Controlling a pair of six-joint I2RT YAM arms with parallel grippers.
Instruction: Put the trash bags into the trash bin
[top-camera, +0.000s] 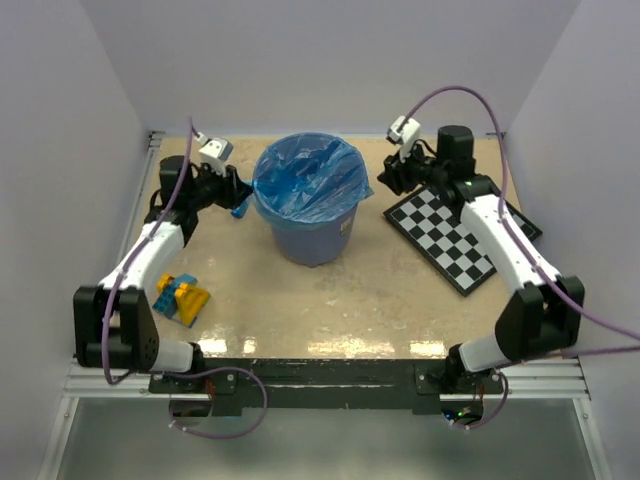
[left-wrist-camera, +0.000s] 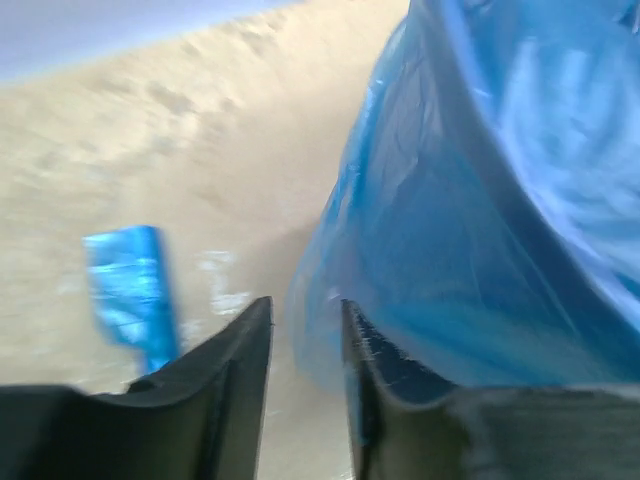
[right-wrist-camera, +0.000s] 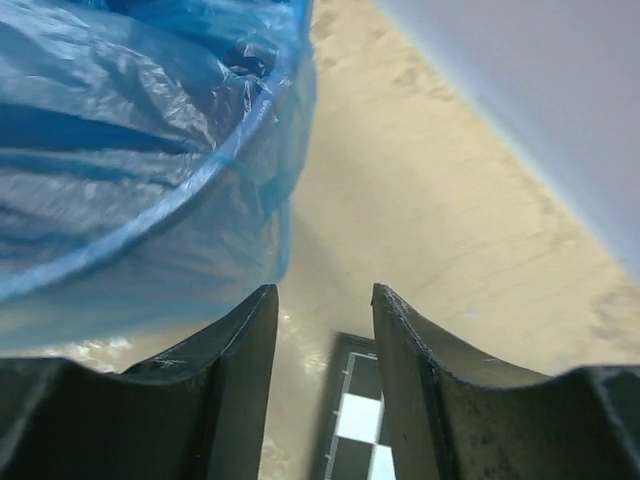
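The trash bin (top-camera: 318, 232) stands at the back middle of the table. A trash bag (top-camera: 310, 178) of crinkly blue film lines it and drapes over the rim. My left gripper (top-camera: 238, 192) is open just left of the rim. In the left wrist view (left-wrist-camera: 305, 318) the film (left-wrist-camera: 480, 200) hangs beside and just beyond the fingertips, not gripped. A small bright-blue piece (left-wrist-camera: 130, 292) lies on the table to the left; it also shows in the top view (top-camera: 240, 210). My right gripper (top-camera: 386, 180) is open and empty right of the rim, with the film (right-wrist-camera: 130, 150) to its left (right-wrist-camera: 322, 300).
A black-and-white chessboard (top-camera: 450, 230) lies under the right arm and shows in the right wrist view (right-wrist-camera: 352, 425). Yellow and blue toy blocks (top-camera: 180, 298) sit at the front left. White walls close in the back and both sides.
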